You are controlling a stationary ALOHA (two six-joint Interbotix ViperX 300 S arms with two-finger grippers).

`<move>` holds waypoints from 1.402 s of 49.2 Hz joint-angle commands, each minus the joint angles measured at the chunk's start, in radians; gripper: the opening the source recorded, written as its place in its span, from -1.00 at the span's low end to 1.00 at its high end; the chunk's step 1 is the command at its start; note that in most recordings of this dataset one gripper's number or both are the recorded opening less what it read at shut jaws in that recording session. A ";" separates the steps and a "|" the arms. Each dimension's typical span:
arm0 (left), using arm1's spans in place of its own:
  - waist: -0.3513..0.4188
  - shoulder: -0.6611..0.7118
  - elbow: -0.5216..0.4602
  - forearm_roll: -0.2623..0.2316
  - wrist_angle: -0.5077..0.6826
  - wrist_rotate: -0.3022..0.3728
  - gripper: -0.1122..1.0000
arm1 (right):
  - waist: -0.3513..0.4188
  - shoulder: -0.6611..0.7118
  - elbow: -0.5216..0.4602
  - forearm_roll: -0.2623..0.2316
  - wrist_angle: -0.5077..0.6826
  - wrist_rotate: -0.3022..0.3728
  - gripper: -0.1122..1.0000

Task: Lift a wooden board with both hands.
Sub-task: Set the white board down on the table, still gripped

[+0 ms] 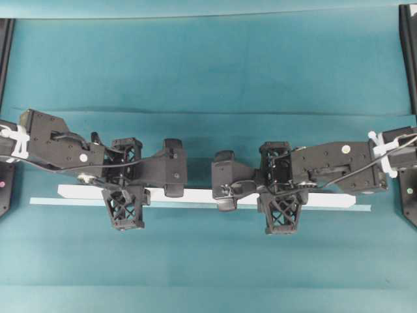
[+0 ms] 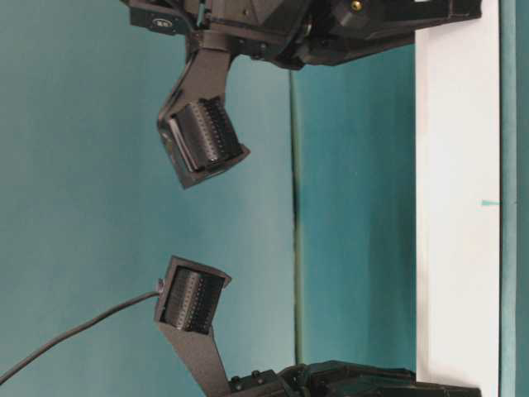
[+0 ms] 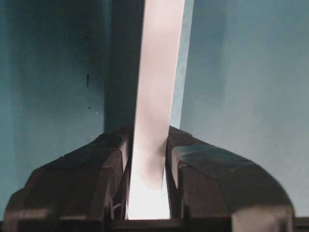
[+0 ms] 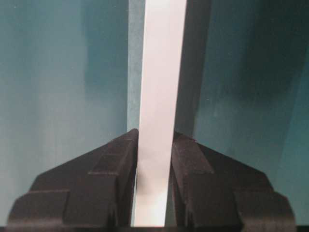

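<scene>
The wooden board (image 1: 326, 200) is a long white plank across the middle of the teal table. My left gripper (image 1: 126, 186) straddles its left part and my right gripper (image 1: 278, 189) its right part. In the left wrist view the left gripper (image 3: 147, 162) has both black fingers pressed on the board (image 3: 161, 72). In the right wrist view the right gripper (image 4: 154, 145) clamps the board (image 4: 164, 63) the same way. A wide dark shadow runs beside the board in both wrist views. The board's middle is visible between the grippers in the overhead view. It shows at the right in the table-level view (image 2: 459, 207).
A thin pale teal strip (image 1: 45, 201) lies along the board's near edge and sticks out past both ends. The teal cloth has a fold (image 1: 195, 111) behind the arms. Black frame posts stand at the far left (image 1: 5, 52) and far right (image 1: 407, 52).
</scene>
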 commanded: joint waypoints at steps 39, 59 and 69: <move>0.012 0.005 -0.014 0.002 -0.028 -0.008 -0.49 | -0.021 0.002 0.003 0.000 -0.031 -0.018 -0.41; 0.012 0.003 -0.006 0.002 -0.060 -0.009 -0.49 | -0.026 0.002 0.011 0.000 -0.044 -0.023 -0.41; 0.011 0.002 0.026 0.002 -0.091 -0.020 -0.49 | -0.026 0.000 0.011 0.003 -0.064 -0.023 -0.41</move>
